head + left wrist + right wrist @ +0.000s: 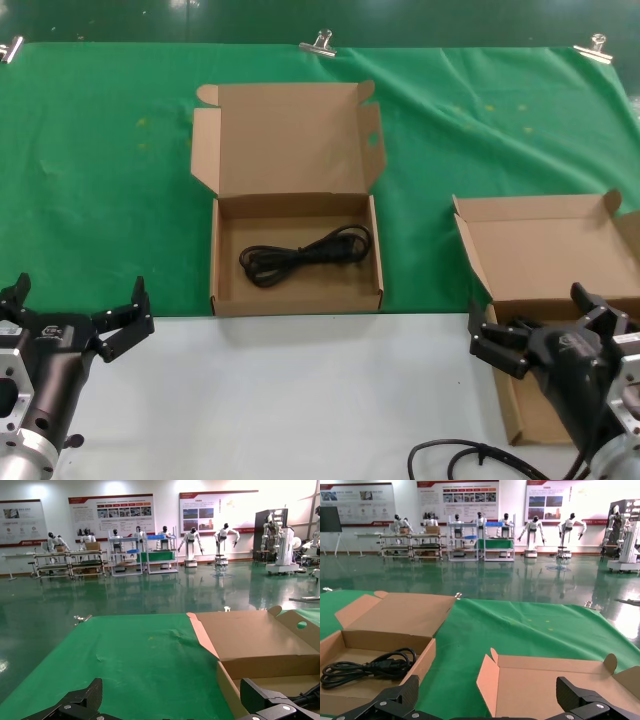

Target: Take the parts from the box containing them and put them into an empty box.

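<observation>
The thin black cord (300,255) lies looped inside the centre cardboard box (215,270), whose raised lid has two side wings. The cord (370,667) and that box (426,659) also show in the right wrist view. A second cardboard box with a plain lid (540,245) stands at the right; my right gripper hides most of its inside. My right gripper (535,322) is open and empty above that box's front part, facing its lid (545,685). My left gripper (78,300) is open and empty, raised above the table at the front left, left of the centre box (225,680).
A green cloth (100,150) covers the back of the table, held by metal clips (318,42) at its far edge. The front strip is white table top (280,400). A thicker black cable (470,460) lies at the front right near my right arm.
</observation>
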